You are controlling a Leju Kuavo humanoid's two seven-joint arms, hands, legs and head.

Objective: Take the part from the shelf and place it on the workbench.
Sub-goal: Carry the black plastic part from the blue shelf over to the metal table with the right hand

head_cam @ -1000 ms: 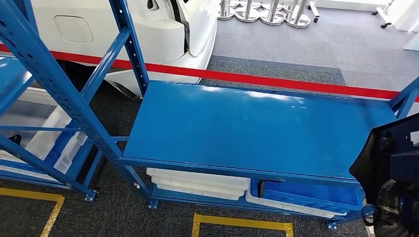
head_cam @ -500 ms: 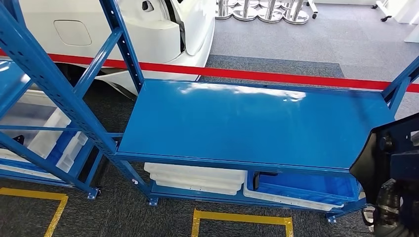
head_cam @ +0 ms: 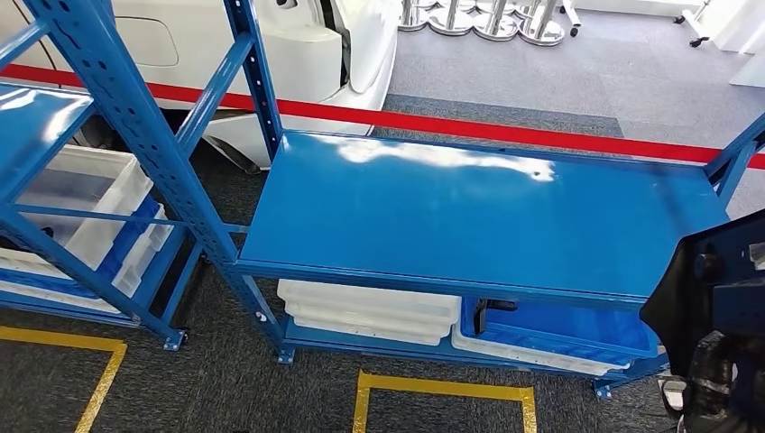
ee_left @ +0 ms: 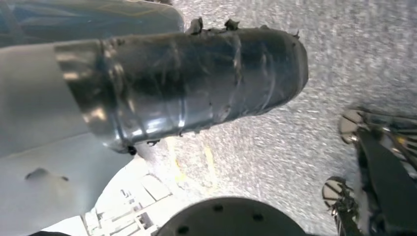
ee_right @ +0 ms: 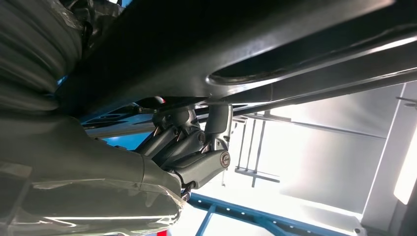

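Part [head_cam: 699, 271] is a large black piece with a curved edge and a matte surface, at about 4 o'clock in the head view, cut off by the picture edge. Right hand [ee_right: 196, 147] grips it from beneath, fingers closed on its dark underside. Compared with a second ago, the whole view has shifted, so the blue shelf [head_cam: 478, 212] sits a little higher. Left hand [ee_left: 196, 81] is blurred; I cannot tell its state
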